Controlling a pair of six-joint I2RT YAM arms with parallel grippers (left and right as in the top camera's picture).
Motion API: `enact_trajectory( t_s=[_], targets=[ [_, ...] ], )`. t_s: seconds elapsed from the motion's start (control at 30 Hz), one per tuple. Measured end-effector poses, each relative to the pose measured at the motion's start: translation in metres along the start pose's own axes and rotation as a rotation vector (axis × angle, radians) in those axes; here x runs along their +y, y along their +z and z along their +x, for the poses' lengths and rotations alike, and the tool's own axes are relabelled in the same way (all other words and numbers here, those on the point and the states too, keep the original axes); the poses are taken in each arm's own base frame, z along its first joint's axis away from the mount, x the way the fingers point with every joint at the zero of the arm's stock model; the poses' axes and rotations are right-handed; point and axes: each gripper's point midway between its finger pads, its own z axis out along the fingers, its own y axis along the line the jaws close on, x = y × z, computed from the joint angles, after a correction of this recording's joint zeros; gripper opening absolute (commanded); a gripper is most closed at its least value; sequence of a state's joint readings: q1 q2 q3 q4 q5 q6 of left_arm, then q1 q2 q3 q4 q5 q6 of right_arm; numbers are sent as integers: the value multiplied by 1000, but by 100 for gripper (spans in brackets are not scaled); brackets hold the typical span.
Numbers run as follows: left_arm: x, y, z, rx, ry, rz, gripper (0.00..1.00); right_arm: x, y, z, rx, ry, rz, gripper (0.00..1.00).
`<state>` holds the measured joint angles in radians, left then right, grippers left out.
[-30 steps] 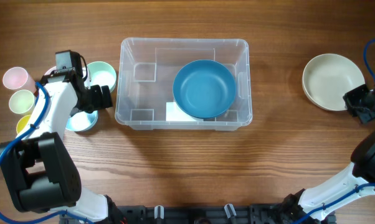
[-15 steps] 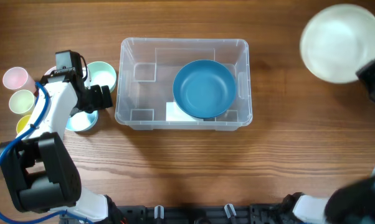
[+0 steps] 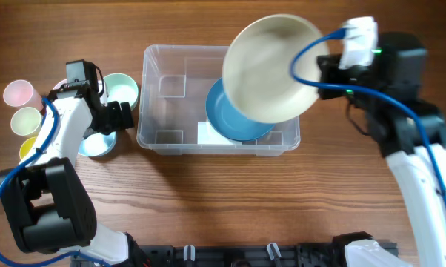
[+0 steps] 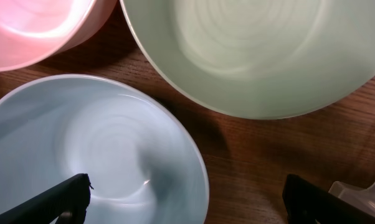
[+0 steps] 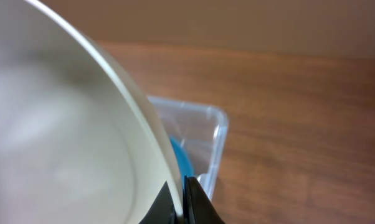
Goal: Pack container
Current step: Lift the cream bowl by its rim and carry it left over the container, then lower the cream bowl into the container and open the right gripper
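Table; right arm apparently over container

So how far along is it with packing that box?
One thing looks packed: the blue bowl lies in the container. In hand: the right tool grips the cream bowl by its rim, tilted above the container. Left to do: the pale blue bowl, green bowl, pink cup and green cup sit outside on the table, the left tool open over them.
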<state>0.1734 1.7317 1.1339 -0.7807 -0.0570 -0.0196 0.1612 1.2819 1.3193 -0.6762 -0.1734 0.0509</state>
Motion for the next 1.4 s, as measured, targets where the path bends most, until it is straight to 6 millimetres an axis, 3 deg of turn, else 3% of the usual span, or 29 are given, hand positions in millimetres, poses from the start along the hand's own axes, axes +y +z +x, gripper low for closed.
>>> enact_trajectory(
  t_s=[0.1,0.23,0.37,0.53,0.63,0.67,0.7,0.77,0.87,1.17,1.4],
  targets=[
    [0,0,0,0,0,0,100,11,31,18,88,-25,1,4],
    [0,0,0,0,0,0,100,19,84,59,248,-49,2,4],
    [0,0,0,0,0,0,100,18,116,87,344,-50,12,5],
    [0,0,0,0,0,0,100,12,138,111,418,-43,28,4],
    [0,0,0,0,0,0,100,11,144,119,442,-41,31,4],
    [0,0,0,0,0,0,100,10,145,121,447,-40,32,9],
    [0,0,0,0,0,0,100,10,146,121,450,-40,32,27],
    [0,0,0,0,0,0,100,11,146,121,446,-34,31,50],
    [0,0,0,0,0,0,100,14,148,118,432,-31,19,69],
    [0,0,0,0,0,0,100,18,150,108,393,-32,10,70],
    [0,0,0,0,0,0,100,22,126,79,300,-41,6,69]
  ],
)
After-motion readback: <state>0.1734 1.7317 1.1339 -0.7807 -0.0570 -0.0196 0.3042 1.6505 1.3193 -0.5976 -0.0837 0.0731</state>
